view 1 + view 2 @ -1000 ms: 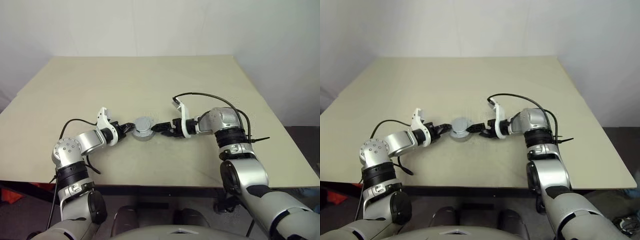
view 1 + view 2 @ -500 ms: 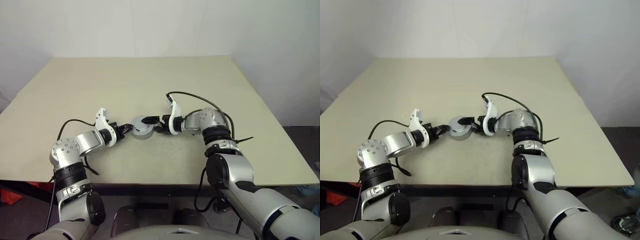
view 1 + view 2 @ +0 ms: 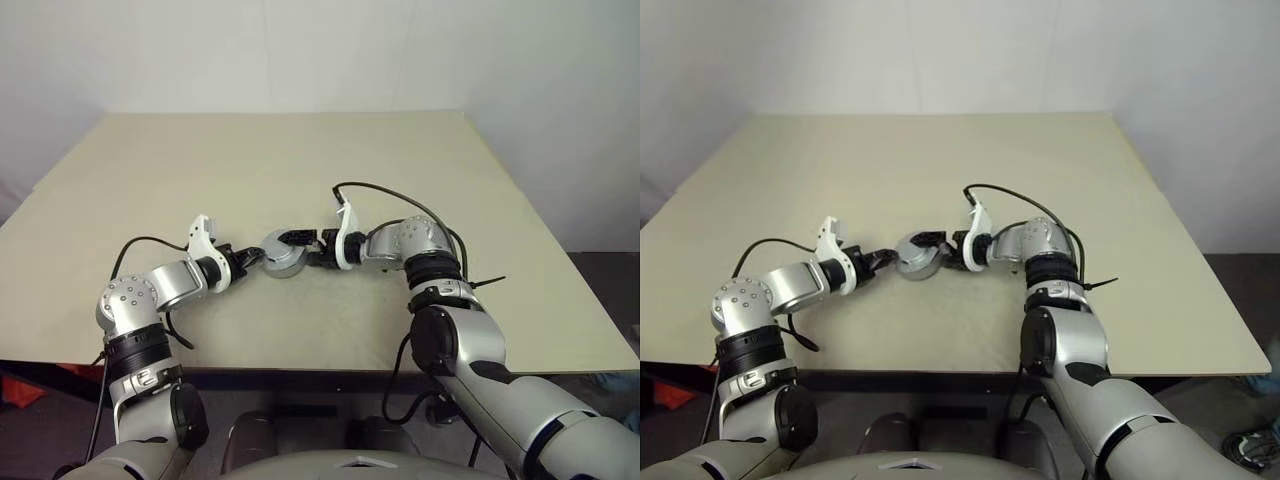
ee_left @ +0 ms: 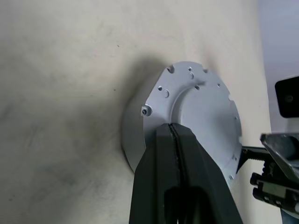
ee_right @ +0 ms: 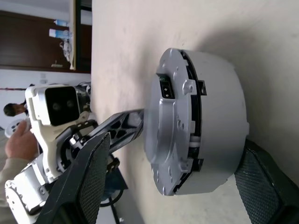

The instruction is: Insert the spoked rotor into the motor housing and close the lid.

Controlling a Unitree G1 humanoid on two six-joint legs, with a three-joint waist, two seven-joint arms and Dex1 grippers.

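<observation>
Motor work at mid-table: in the left eye view, the round silvery metal motor housing [image 3: 284, 260] sits on the pale beige wooden table [image 3: 300, 170] between the two black-fingered grippers. The left gripper [image 3: 258, 257] meets its near-left rim with jaws clenched together, while the right gripper [image 3: 303, 247] reaches in from the opposite side with jaws spread wide around the body.

The right eye view shows the same pairing, the housing pinned between the two arms and the round silvery-white metal lid [image 3: 912, 251] sitting on top of it.

From the left wrist view, the two dark fingers press flat against each other, gripping nothing, with their shared tip against the lid's flat face [image 4: 201, 116] near its edge, so that they look to serve as a pusher or brace.

In the right wrist view, the housing [image 5: 217, 126] lies directly between the right gripper's textured black pads [image 5: 91, 177], one on either side of the drum and apparently not yet squeezing. A thin dark seam runs between lid and body. The small black spoked rotor cannot be made out; it is likely already inside.

Done well, the closing step probably needs the right jaws to steady the drum squarely while the left tip bears evenly on the lid, avoiding a tilt that would leave the seam gaping.
</observation>
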